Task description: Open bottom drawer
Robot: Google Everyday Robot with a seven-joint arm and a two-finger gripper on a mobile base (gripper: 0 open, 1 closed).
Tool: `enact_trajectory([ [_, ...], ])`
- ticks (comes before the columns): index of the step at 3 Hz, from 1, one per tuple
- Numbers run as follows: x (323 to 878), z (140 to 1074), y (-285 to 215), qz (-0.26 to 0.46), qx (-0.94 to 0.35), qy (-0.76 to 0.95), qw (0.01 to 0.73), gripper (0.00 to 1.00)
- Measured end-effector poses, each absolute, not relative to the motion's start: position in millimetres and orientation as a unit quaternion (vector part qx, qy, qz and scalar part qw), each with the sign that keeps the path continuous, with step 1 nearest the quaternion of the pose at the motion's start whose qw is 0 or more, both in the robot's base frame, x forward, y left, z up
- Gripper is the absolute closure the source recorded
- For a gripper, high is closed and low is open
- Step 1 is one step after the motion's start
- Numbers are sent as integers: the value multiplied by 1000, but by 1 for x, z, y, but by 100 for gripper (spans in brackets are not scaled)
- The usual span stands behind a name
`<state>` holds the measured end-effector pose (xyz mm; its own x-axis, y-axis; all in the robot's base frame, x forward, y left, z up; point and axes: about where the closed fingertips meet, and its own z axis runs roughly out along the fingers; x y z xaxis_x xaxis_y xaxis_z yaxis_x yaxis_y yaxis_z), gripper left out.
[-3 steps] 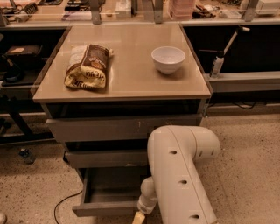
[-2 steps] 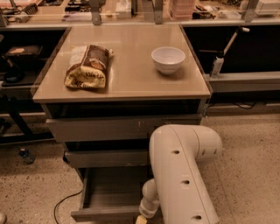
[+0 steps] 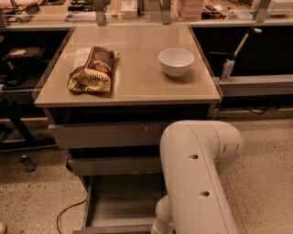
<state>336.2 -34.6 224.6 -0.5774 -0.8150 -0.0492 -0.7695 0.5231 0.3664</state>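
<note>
**A:** Where does the one camera look from?

**B:** From high up in front of the bench point(image 3: 137, 87). It tilts downward and faces the side with the drawers. The bench top fills the upper half of the view, and cluttered shelving point(image 3: 137, 9) runs along the top edge behind it.

**A:** How near is it?

**B:** Near. The robot's own pale arm point(image 3: 201, 178) bulks in the lower right foreground and covers part of the drawer fronts. The bottom drawer point(image 3: 121, 201), standing open, meets the lower edge. The arm runs out of the frame there, so the end effector is out of sight below the edge.
</note>
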Motion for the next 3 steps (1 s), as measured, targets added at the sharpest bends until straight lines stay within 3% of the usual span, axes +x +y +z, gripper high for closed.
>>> enact_trajectory([
  [1, 299, 228, -51, -179, 460, -865, 96, 0],
  [3, 334, 258, -49, -151, 473, -866, 48, 0],
])
